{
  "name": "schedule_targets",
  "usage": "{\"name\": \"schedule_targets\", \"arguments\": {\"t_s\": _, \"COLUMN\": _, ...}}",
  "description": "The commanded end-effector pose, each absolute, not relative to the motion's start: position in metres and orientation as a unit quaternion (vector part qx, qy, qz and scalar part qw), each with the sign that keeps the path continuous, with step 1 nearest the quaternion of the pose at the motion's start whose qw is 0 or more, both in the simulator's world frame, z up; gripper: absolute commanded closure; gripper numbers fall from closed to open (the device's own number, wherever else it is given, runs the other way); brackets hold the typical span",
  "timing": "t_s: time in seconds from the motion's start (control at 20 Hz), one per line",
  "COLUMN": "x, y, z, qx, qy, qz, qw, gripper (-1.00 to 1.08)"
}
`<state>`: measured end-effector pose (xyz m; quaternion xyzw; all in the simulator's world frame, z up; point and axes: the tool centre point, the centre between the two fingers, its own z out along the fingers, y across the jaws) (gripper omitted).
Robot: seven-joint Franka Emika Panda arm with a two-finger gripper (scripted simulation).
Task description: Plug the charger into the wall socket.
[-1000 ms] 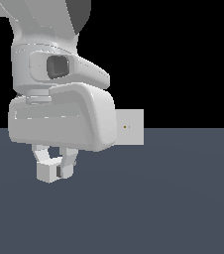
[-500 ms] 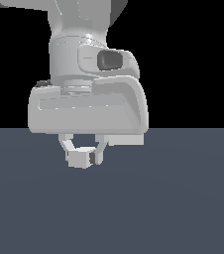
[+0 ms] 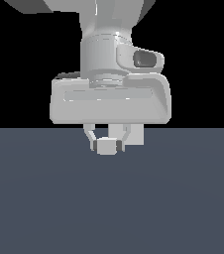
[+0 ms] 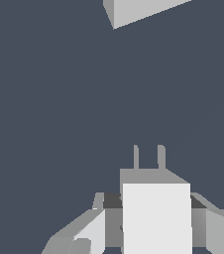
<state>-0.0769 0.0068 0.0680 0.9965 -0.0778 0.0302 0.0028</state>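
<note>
The charger (image 3: 106, 146), a small white oblong block, sits clamped between the two fingers of the tool (image 3: 107, 145), held above the dark grey counter (image 3: 109, 208) in the middle of the exterior view. In the wrist view the charger (image 4: 156, 213) shows its broad white face with two short grey prongs (image 4: 148, 157) sticking out of its far end, side by side and pointing away from the camera toward the wall socket (image 4: 143, 11). The tool (image 4: 148, 218) is closed narrowly on the block, one pale finger (image 4: 91, 230) pressed against each long side. The socket appears in the wrist view only as a corner of a flat white plate cut off by the frame edge, well apart from the prong tips, with bare counter (image 4: 59, 109) between them; its two centre dots are out of sight. In the exterior view the wall socket (image 3: 136, 134) shows only as a pale patch just behind the tool, on the exterior view's right of the charger and mostly hidden by the robot's wide grey hand housing (image 3: 110, 101). The Franka arm's wrist (image 3: 109, 54) rises above that housing against a black background.
</note>
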Motion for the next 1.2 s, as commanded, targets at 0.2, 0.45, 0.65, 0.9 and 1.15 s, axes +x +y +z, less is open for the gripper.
{"name": "schedule_targets", "arguments": {"t_s": 0.2, "x": -0.061, "y": -0.017, "z": 0.078, "qx": 0.999, "qy": -0.019, "qz": 0.03, "qw": 0.001, "gripper": 1.08}}
{"name": "schedule_targets", "arguments": {"t_s": 0.45, "x": -0.046, "y": -0.033, "z": 0.086, "qx": 0.999, "qy": 0.027, "qz": 0.03, "qw": -0.001, "gripper": 1.08}}
{"name": "schedule_targets", "arguments": {"t_s": 0.65, "x": -0.035, "y": -0.043, "z": 0.092, "qx": 0.998, "qy": 0.058, "qz": 0.03, "qw": -0.002, "gripper": 1.08}}
{"name": "schedule_targets", "arguments": {"t_s": 0.9, "x": -0.023, "y": -0.052, "z": 0.097, "qx": 0.996, "qy": 0.087, "qz": 0.029, "qw": -0.003, "gripper": 1.08}}
{"name": "schedule_targets", "arguments": {"t_s": 1.15, "x": -0.016, "y": -0.057, "z": 0.099, "qx": 0.994, "qy": 0.105, "qz": 0.029, "qw": -0.003, "gripper": 1.08}}
